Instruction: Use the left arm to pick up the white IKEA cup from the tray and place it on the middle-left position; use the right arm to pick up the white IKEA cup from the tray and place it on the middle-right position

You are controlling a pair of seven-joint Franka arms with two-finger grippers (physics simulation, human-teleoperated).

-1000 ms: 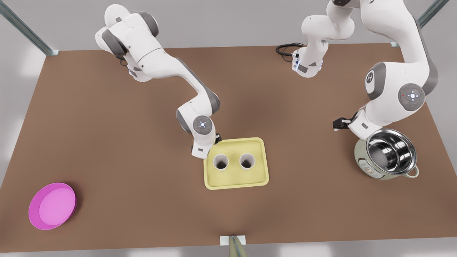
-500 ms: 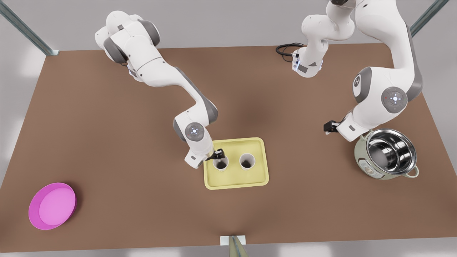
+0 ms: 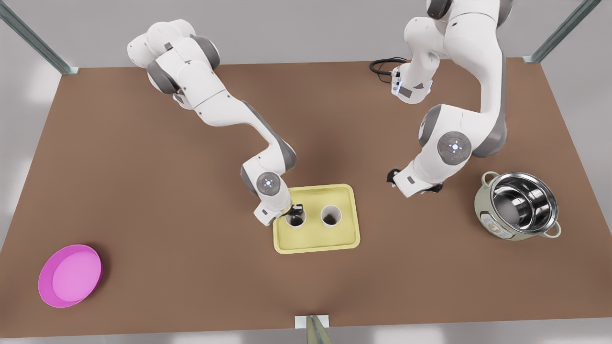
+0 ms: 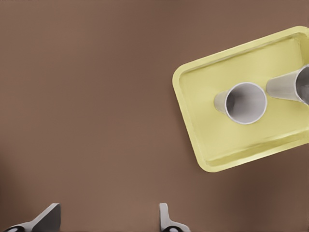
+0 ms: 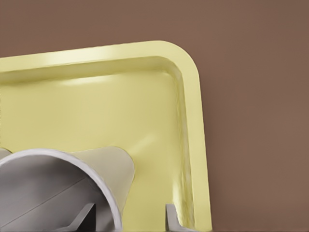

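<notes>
white cups (image 3: 330,216) — yellow tray (image 3: 315,244) | right gripper (image 3: 293,210) astride rim; left gripper (image 4: 106,220) apart

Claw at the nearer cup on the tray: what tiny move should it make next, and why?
Probably close the right claw on the cup. Its fingers stand apart, one inside the rim and one outside, so the wall is not yet pinched, and the cup rests on the tray. The left claw waits open over the bare table.

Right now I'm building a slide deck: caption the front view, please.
Right gripper straddles a white cup's wall on the yellow tray; left gripper hovers open over bare table beside it.
</notes>
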